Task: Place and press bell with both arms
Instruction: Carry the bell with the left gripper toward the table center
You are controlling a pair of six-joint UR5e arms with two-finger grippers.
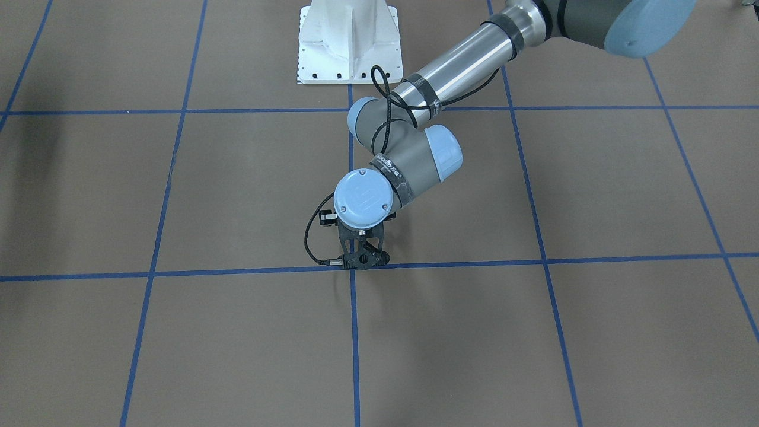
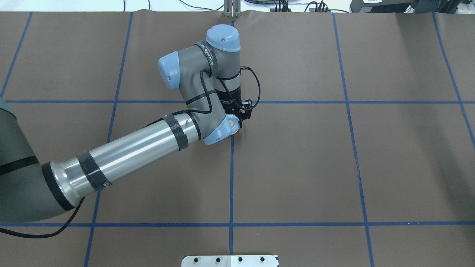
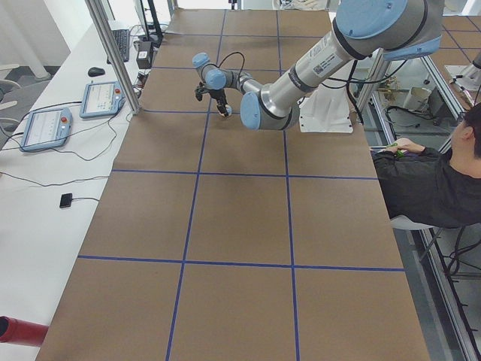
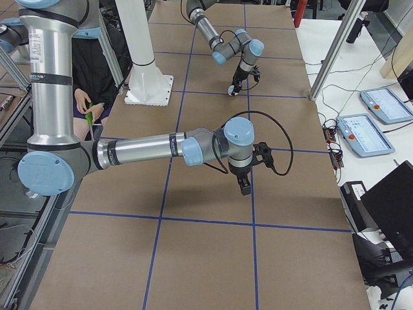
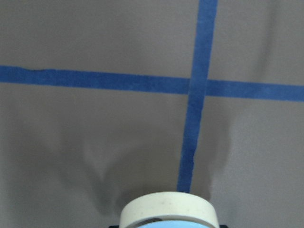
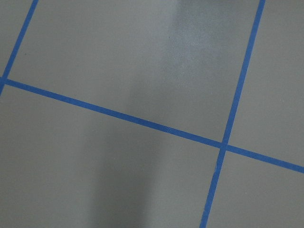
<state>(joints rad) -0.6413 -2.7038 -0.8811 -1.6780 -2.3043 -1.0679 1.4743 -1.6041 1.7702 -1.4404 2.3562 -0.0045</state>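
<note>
My left gripper [image 2: 238,119] hangs over the blue tape crossing at the table's middle and is shut on the bell [image 2: 233,124]. The bell's cream base ring shows in the left wrist view [image 5: 168,210], with a sliver of light-blue dome under it, just above the table. In the front-facing view the left gripper [image 1: 362,259] hides the bell. My right gripper [image 4: 245,188] shows in the exterior right view, pointing down over the table nearer that camera. I cannot tell whether it is open or shut. The right wrist view shows only bare table and tape lines.
The white bolted pedestal [image 1: 350,41] stands at the robot's side of the table. A seated operator [image 3: 428,184] is by the table's robot side. Tablets [image 3: 45,128] and a metal post [image 3: 113,53] stand along the far edge.
</note>
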